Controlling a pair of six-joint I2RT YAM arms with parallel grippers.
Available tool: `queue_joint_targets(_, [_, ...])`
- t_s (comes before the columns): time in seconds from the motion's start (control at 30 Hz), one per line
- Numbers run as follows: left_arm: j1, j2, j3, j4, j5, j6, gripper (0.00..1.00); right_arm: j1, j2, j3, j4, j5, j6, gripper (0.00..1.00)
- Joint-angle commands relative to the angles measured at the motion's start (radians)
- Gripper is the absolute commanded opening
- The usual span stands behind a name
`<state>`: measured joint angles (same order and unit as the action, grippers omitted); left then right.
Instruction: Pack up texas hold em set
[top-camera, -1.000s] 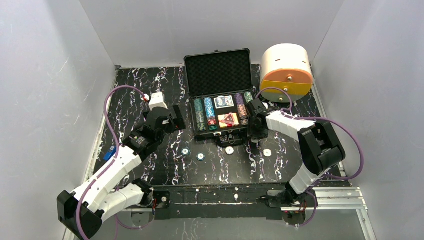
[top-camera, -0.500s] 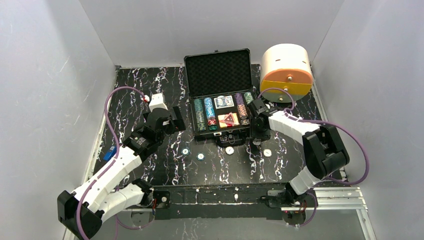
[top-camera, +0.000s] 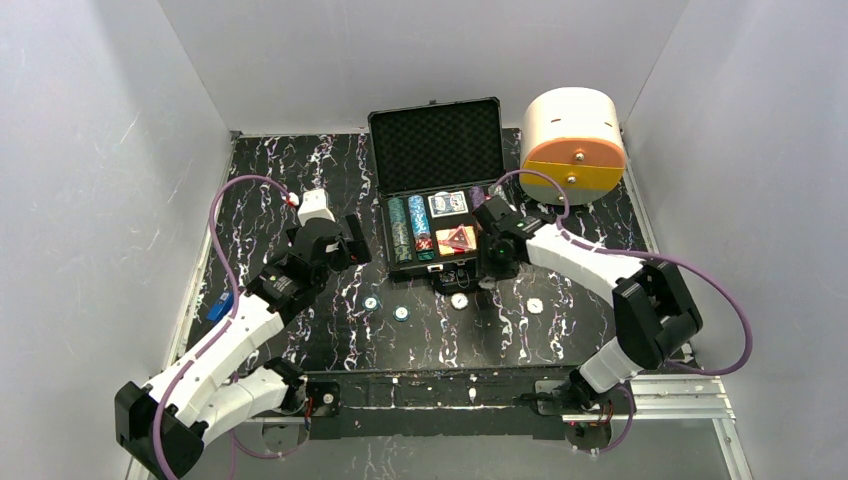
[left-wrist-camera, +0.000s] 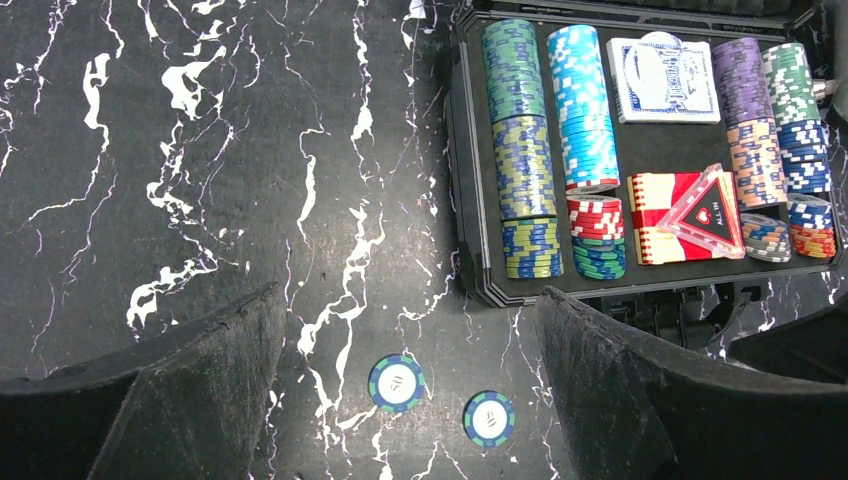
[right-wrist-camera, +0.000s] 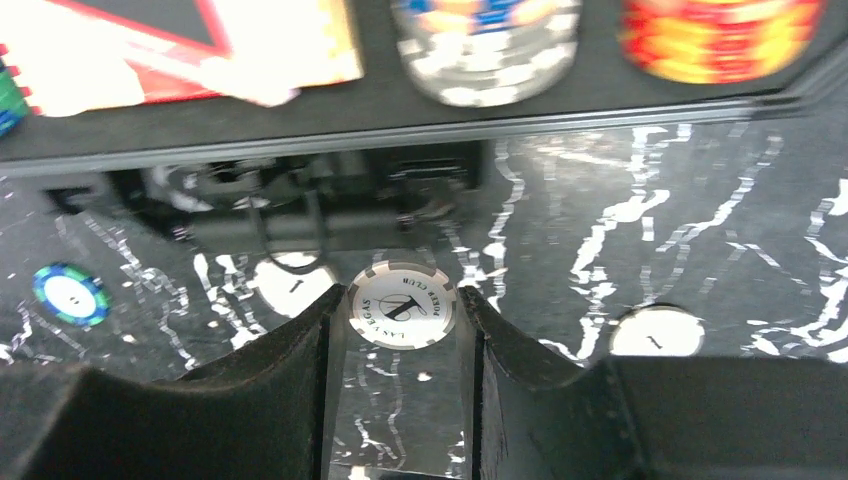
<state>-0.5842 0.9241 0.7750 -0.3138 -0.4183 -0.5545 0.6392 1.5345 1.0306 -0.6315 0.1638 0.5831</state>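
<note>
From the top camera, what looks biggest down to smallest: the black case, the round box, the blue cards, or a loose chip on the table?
1. case
2. round box
3. blue cards
4. loose chip

The table (top-camera: 300, 180) top is glossy black marble-look with white veins. Matt black dimpled foam lines the briefcase (top-camera: 436, 148). The poker chips (left-wrist-camera: 520, 130) look like smooth plastic. The left end effector (left-wrist-camera: 410, 300) has grainy, matt black fingers (left-wrist-camera: 200, 400).
</note>
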Motion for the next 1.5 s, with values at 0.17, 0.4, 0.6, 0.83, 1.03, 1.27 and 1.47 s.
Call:
queue_joint_targets(0.17, [0.004, -0.036, -0.013, -0.008, -0.033, -0.003, 0.92, 0.175, 0.092, 0.089, 0.002, 0.013, 0.098, 0.43])
queue_joint_targets(0.4, [0.004, -0.038, -0.013, -0.013, -0.037, -0.002, 0.92, 0.215, 0.146, 0.11, 0.004, 0.033, 0.106, 0.44])
queue_joint_targets(0.6, [0.004, -0.036, -0.015, -0.013, -0.039, -0.002, 0.92, 0.217, 0.189, 0.125, 0.016, 0.039, 0.098, 0.45])
queue_joint_targets(0.83, [0.004, -0.038, -0.011, -0.014, -0.043, 0.001, 0.92, 0.221, 0.215, 0.131, 0.03, 0.031, 0.097, 0.48])
queue_joint_targets(1.03, [0.004, -0.03, -0.006, -0.013, -0.042, 0.001, 0.92, 0.221, 0.191, 0.131, 0.021, 0.039, 0.097, 0.63])
queue_joint_targets(1.27, [0.004, -0.028, -0.003, -0.013, -0.041, 0.002, 0.92, 0.209, 0.057, 0.072, -0.019, 0.116, 0.143, 0.66])
queue_joint_targets(1.47, [0.004, -0.03, -0.007, -0.013, -0.039, 0.002, 0.92, 0.101, -0.133, -0.093, -0.026, 0.211, 0.207, 0.66])
